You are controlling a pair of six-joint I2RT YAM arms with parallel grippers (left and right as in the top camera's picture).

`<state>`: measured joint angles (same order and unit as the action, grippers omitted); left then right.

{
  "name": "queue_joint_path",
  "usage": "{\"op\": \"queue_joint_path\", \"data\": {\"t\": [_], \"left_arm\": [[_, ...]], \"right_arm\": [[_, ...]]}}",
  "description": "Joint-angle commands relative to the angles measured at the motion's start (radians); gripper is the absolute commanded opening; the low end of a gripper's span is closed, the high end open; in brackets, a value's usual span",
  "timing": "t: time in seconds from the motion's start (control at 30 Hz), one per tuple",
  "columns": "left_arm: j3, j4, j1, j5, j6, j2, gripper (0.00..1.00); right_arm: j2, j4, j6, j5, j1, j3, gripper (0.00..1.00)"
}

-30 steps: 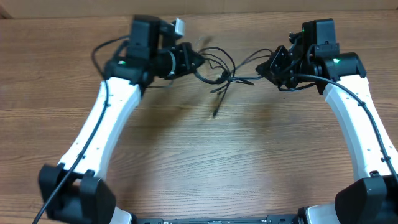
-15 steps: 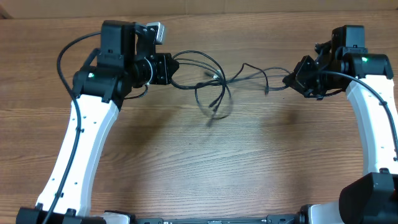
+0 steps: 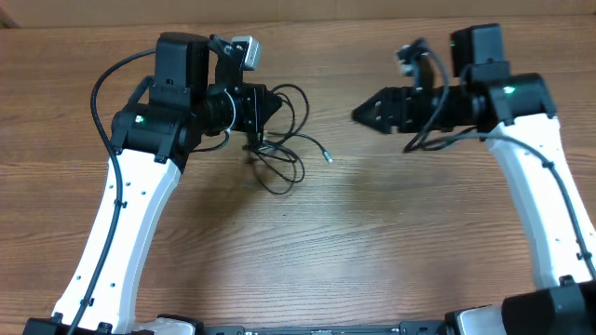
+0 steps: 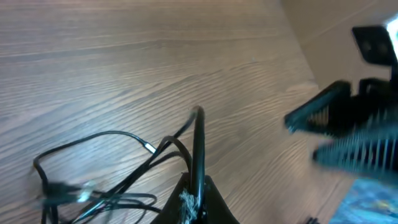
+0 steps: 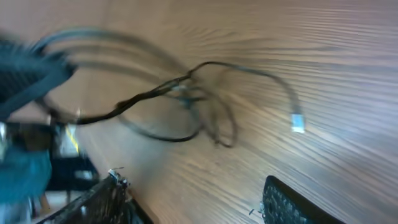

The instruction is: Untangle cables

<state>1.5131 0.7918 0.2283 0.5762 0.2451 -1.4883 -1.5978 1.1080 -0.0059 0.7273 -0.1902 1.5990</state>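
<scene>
Black cables [image 3: 279, 154] sit in one loose bunch at the left gripper [image 3: 268, 105] in the overhead view. Half a second ago they were strung between both arms. The right gripper [image 3: 365, 113] has let go and now stands wide and empty, well apart from the bunch, with a silver plug [image 3: 327, 156] hanging free between them. Judgement: the pull did not part the cords, which are still looped together, so a fresh grasp looks necessary. In the left wrist view the left gripper is clamped on one cord, which rises from its tips and arcs over to the loops hanging in the air [image 4: 124, 50]. The right wrist view is blurred: its fingers [image 5: 283, 202] are spread with nothing between them, and the cables hang ahead in the air. The surface is a wood-grain table. Of the room, only a paler strip beyond the far edge shows.
</scene>
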Motion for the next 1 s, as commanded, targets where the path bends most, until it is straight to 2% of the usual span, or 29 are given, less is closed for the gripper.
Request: {"op": "queue_joint_path", "data": {"t": [0.0,0.07,0.23,0.5,0.57,0.6,0.63,0.67,0.7,0.77,0.97], "left_arm": [[0.019,-0.014,-0.03,0.117,0.052,0.018,0.04],[0.024,-0.026,-0.077,0.264,0.08,0.018,0.04],[0.024,-0.026,-0.131,0.446,0.104,0.018,0.04],[0.024,-0.032,-0.174,0.521,0.13,0.018,0.04],[0.024,-0.038,-0.182,0.544,0.13,0.018,0.04],[0.024,-0.038,-0.185,0.544,0.135,0.018,0.04],[0.024,-0.037,-0.191,0.544,0.139,0.018,0.04],[0.024,-0.037,-0.197,0.543,0.14,0.018,0.04],[0.024,-0.037,-0.212,0.533,0.14,0.018,0.04],[0.024,-0.035,-0.233,0.498,0.137,0.018,0.04],[0.024,0.031,-0.295,0.297,0.092,0.018,0.04]], "right_arm": [[0.009,-0.042,-0.072,0.016,-0.077,0.003,0.69],[0.001,-0.112,-0.118,0.015,-0.148,-0.019,0.69],[-0.016,-0.195,-0.209,-0.048,-0.246,-0.031,0.67],[-0.085,-0.214,-0.209,-0.083,-0.349,-0.032,0.59],[-0.111,-0.213,-0.209,-0.082,-0.363,-0.032,0.53],[-0.123,-0.213,-0.208,-0.082,-0.37,-0.032,0.45],[-0.131,-0.211,-0.205,-0.082,-0.372,-0.032,0.32],[-0.132,-0.21,-0.2,-0.082,-0.372,-0.032,0.24],[-0.128,-0.21,-0.169,-0.083,-0.368,-0.031,0.09],[-0.116,-0.208,-0.109,-0.084,-0.35,-0.019,0.04],[-0.02,-0.203,0.192,-0.128,-0.225,0.025,0.04]]}}
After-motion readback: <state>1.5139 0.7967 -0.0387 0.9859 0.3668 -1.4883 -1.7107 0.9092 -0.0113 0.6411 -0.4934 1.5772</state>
